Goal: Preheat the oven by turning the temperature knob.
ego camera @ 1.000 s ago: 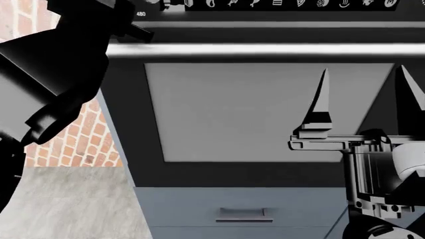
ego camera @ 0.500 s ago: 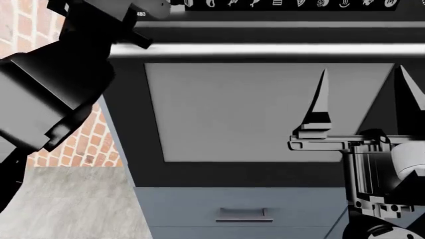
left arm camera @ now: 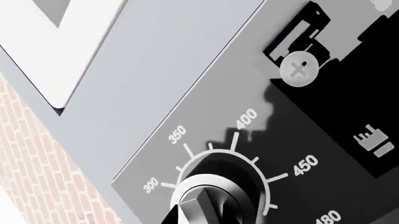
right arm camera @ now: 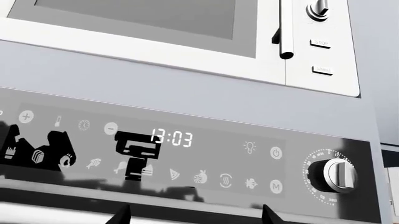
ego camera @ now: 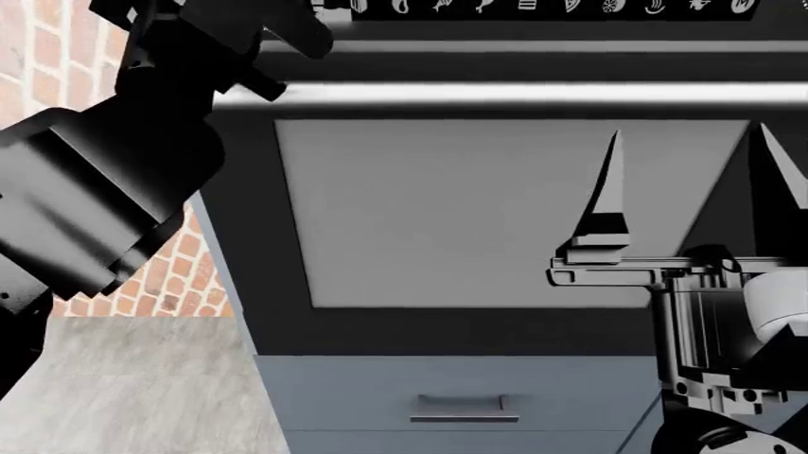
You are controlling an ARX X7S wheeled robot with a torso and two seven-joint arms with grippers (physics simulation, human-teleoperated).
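The oven point(ego camera: 505, 208) fills the head view: grey glass window, silver bar handle point(ego camera: 531, 93), black panel point(ego camera: 569, 8) with white icons along the top. In the left wrist view the temperature knob point(left arm camera: 209, 198) sits inside a white scale marked 300 to 480. My left gripper point(left arm camera: 190, 218) is right at the knob, with one dark fingertip point(left arm camera: 169, 218) beside its ridge. The other fingertip is on the ridge's other side. My right gripper point(ego camera: 694, 184) stands open in front of the window, holding nothing. Its tips point(right arm camera: 121, 215) point at the panel point(right arm camera: 187, 140).
A second knob point(right arm camera: 337, 175) sits at the panel's right end. A smaller appliance point(right arm camera: 187, 28) is mounted above the oven. A grey drawer point(ego camera: 465, 409) lies under the oven. A brick wall point(ego camera: 165, 265) and grey floor point(ego camera: 127, 388) are to the left.
My left arm has moved down and to the right toward the panel's left end, now covering the 480 mark in the head view. The right arm has not moved.
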